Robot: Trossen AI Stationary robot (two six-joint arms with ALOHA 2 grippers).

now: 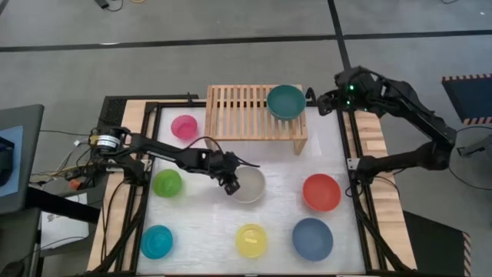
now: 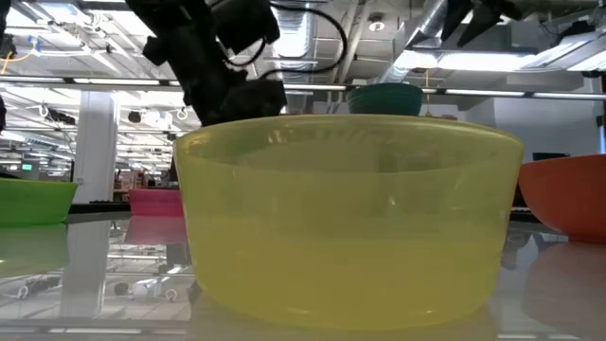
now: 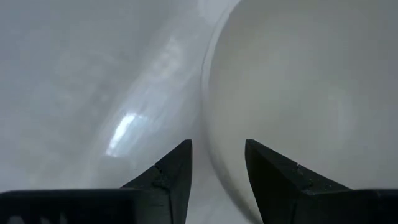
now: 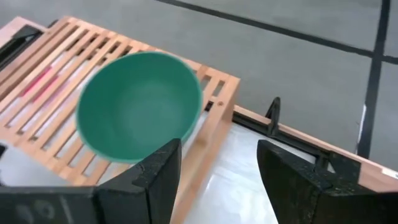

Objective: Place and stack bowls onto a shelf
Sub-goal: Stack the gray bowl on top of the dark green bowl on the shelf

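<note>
My left gripper (image 1: 231,183) is open and low at the left rim of the white bowl (image 1: 250,185), which sits on the table's middle. In the left wrist view the rim (image 3: 205,124) runs into the gap between the fingers of the left gripper (image 3: 217,168), one finger outside the bowl and one over its hollow, with space on both sides. The dark green bowl (image 1: 286,101) stands on its base on the right end of the wooden shelf (image 1: 238,111). My right gripper (image 1: 315,98) is open just right of it, apart from the green bowl (image 4: 140,106).
The pink bowl (image 1: 184,126) sits left of the shelf and the lime bowl (image 1: 167,183) left of my left gripper. The cyan (image 1: 157,241), yellow (image 1: 251,239) and grey-blue (image 1: 312,238) bowls line the near edge. The red bowl (image 1: 321,192) is right of the white one.
</note>
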